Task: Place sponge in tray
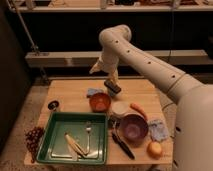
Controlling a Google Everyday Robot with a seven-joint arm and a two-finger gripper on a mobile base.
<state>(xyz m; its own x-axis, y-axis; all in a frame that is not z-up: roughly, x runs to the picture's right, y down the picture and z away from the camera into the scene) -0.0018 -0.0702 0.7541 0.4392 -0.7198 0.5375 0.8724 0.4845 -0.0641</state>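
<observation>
The sponge, a small pale blue pad, lies on the wooden table just behind the orange bowl. The green tray sits at the front left and holds a fork and a pale peel-like item. My gripper hangs open above the back of the table. It is high above and to the right of the sponge and holds nothing. A black block lies right under it. The white arm reaches in from the right.
A white cup, carrot, purple bowl, speckled cloth, yellow fruit and black-handled utensil crowd the right half. Grapes hang off the left edge. Metal shelves stand behind the table.
</observation>
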